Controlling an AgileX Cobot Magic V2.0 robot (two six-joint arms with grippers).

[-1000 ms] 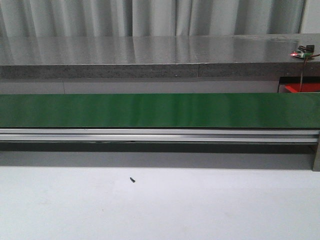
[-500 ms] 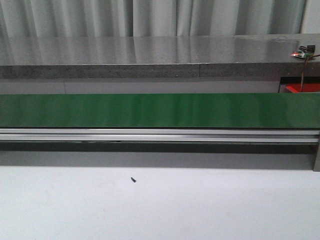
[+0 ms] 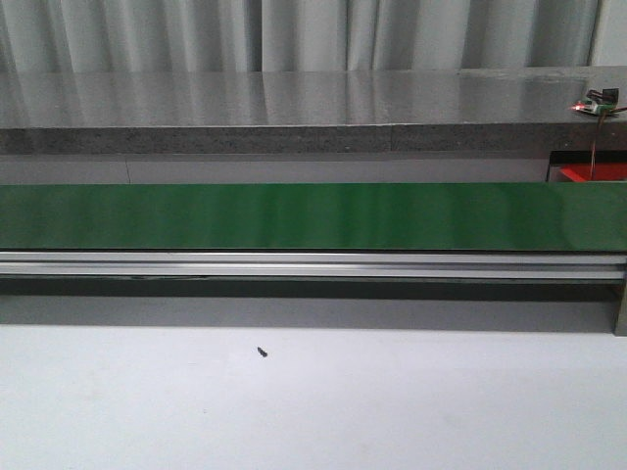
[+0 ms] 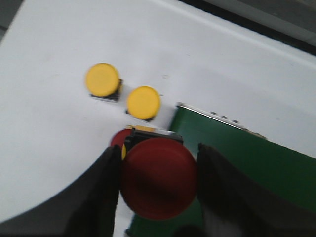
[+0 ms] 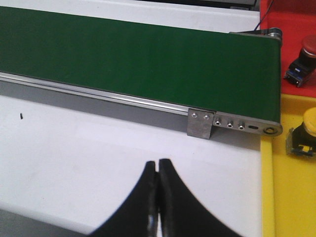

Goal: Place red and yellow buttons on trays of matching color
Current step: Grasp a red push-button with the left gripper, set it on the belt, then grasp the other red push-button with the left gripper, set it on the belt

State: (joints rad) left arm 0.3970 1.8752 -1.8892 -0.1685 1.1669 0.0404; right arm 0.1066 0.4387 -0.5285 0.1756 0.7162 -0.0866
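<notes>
In the left wrist view my left gripper (image 4: pixel 159 170) is shut on a red button (image 4: pixel 159 178), held over the end of the green belt (image 4: pixel 247 168). Two yellow buttons (image 4: pixel 102 80) (image 4: pixel 143 102) sit on the white table, and another red button (image 4: pixel 118 139) peeks out behind the held one. In the right wrist view my right gripper (image 5: pixel 158 168) is shut and empty above the white table. A yellow tray (image 5: pixel 291 192) holds a yellow button (image 5: pixel 305 138); a red tray (image 5: pixel 291 24) holds a red button (image 5: pixel 305 57). Neither gripper shows in the front view.
The green conveyor belt (image 3: pixel 313 215) with its aluminium rail (image 3: pixel 313 264) crosses the front view, a grey counter (image 3: pixel 294 103) behind it. A small black screw (image 3: pixel 262 351) lies on the white table. The belt's end bracket (image 5: pixel 200 123) stands beside the yellow tray.
</notes>
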